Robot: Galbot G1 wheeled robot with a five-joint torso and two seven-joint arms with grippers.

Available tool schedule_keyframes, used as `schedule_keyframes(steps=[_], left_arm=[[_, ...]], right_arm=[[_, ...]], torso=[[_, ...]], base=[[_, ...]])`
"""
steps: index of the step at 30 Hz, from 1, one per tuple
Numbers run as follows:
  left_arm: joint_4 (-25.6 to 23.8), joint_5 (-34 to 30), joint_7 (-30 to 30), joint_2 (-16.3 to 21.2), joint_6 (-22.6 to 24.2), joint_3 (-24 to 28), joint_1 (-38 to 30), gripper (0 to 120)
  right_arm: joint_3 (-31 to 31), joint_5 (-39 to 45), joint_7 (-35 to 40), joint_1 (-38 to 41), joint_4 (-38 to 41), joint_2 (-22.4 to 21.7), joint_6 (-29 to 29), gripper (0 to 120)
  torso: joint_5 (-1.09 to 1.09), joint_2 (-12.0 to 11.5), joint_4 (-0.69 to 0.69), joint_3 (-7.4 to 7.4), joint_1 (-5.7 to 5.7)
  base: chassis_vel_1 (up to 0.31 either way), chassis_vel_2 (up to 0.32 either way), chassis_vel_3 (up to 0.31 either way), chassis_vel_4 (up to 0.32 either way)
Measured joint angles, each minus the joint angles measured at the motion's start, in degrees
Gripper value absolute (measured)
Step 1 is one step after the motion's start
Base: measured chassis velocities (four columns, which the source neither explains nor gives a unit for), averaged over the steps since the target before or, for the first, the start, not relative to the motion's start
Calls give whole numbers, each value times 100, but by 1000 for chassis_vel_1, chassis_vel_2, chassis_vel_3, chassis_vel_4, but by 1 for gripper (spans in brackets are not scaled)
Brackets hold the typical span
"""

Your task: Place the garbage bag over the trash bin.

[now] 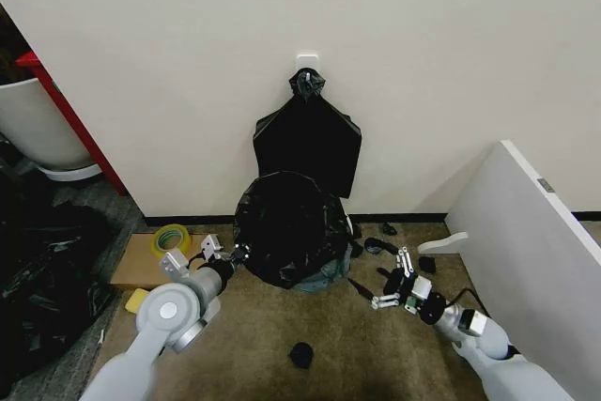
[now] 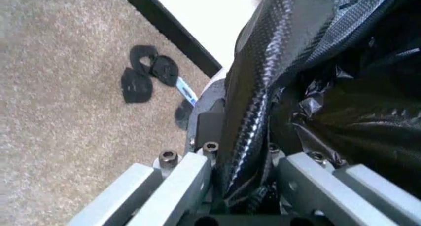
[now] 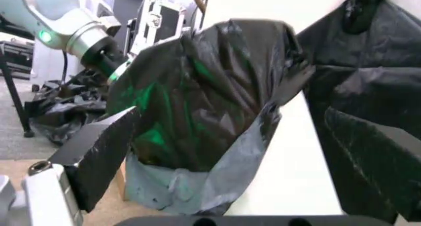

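Garbage bag point(image 1: 291, 227) draped over trash bin point(image 1: 324, 276) by the far wall. Left gripper point(image 1: 235, 254) pinching bag's left edge. Right gripper point(image 1: 392, 286) jaws wide, empty, right of bin.

The garbage bag point(image 1: 291, 227) covers almost all of the trash bin point(image 1: 319, 279). Between the left gripper point(image 2: 247, 186) jaws, black plastic hides one finger. Small black scraps point(image 2: 146, 74) beyond those jaws are too blurry to name.
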Motion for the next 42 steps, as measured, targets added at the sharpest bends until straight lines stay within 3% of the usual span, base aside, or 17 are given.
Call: schedule_keyframes(steps=[3,7,9,12,18,25,33,42], left_arm=[[-5,263,-21,55,-27,116,52,0],[-186,693,-393,212,197,274,172,0],[-336,865,-818,355,623,354,179,0],[-436,880,-1166,431,1008,419,139,0],[-557,690,-1768,332,1733,496,87,0],[-427,652,-1854,107,1827,528,83,1],[-351,949,-1779,101,1552,524,129,28],[-743,1041,-1766,208,1499,358,198,58]], right_arm=[[-19,120,424,-59,175,22,-49,100],[-241,-574,2694,-230,943,113,-370,100],[-329,-1120,3836,-265,1364,165,-617,100],[-362,-1415,4201,-271,1571,188,-702,100],[-433,-1694,4293,-293,1652,205,-715,100],[-427,-1762,4219,-293,1550,183,-675,100],[-442,-1807,4149,-279,1478,198,-657,100],[-442,-1854,4134,-267,1437,217,-655,100]], torso=[[-1,0,-1,0,0],[-1,0,2,0,0],[-1,0,2,0,0],[-1,0,2,0,0],[-1,0,1,0,0],[-1,0,1,0,0],[-1,0,0,0,0],[-1,0,1,0,0]], base=[[0,0,0,0],[0,0,0,0],[0,0,0,0],[0,0,0,0],[0,0,0,0],[0,0,0,0],[0,0,0,0],[0,0,0,0]])
